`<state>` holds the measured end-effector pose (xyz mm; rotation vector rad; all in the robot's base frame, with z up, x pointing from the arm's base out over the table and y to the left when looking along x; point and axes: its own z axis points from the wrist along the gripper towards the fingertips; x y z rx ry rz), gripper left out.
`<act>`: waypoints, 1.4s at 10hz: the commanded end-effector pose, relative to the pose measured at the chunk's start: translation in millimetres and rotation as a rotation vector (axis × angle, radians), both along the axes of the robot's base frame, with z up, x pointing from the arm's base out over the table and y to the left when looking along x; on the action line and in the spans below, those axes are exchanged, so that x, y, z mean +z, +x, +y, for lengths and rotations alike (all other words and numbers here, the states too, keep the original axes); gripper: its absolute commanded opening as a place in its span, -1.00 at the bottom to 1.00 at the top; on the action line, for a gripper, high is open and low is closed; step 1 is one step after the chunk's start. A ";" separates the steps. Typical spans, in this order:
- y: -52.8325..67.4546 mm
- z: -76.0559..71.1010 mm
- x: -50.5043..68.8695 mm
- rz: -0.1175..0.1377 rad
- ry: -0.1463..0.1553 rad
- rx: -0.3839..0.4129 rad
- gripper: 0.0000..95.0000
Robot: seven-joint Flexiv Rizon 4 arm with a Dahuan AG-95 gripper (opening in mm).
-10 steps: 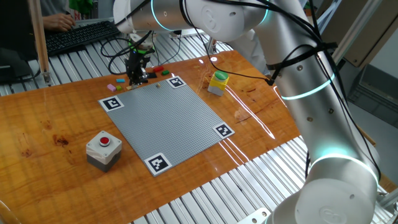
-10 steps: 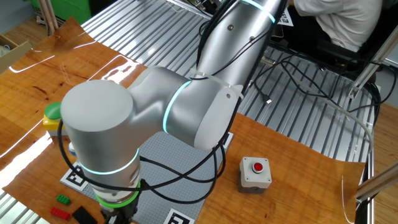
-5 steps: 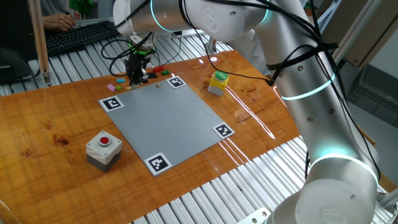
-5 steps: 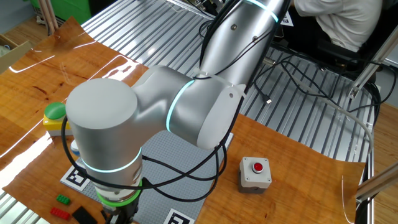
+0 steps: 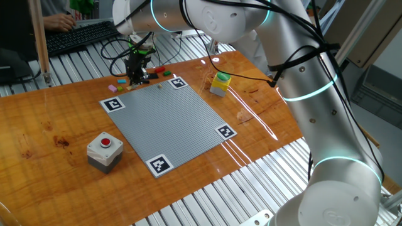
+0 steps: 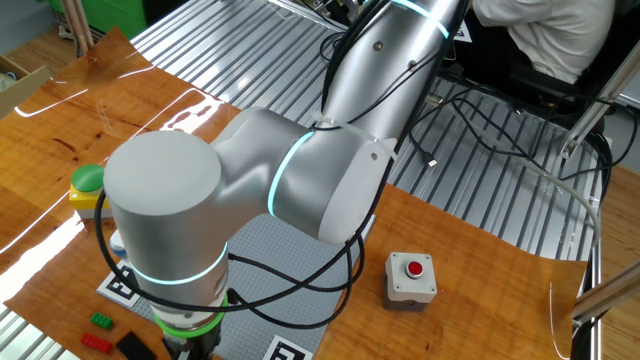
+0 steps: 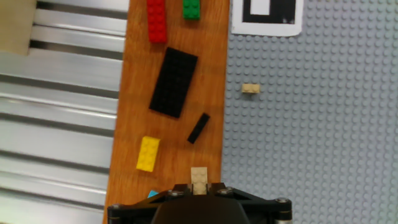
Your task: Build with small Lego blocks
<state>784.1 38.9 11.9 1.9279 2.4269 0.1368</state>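
Gripper: in the hand view our gripper sits at the bottom edge with a tan brick between its tips; we judge it pinched on that brick, though the fingers themselves are mostly hidden.
Loose bricks: on the wood strip beside the grey baseplate we see a red brick, a green brick, a black plate, a thin black brick and a yellow brick. A second tan brick already sits on the baseplate studs.
Handling: we judge these bricks light, rigid and smooth, so they could twist or slip; we would hold them across the flat long sides.
Room: the baseplate is open studs to the right; the slatted metal surface starts just left of the wood strip, so a dropped brick could fall between slats.
Far items: the red-button box and the yellow green-button box stand well apart from our gripper.
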 end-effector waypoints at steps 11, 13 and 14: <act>-33.5 -11.0 24.5 -0.027 -0.054 1.006 -1.00; -42.3 -18.8 17.9 -0.019 -0.070 1.102 -1.00; -45.2 -21.6 16.4 -0.020 -0.074 1.130 -1.00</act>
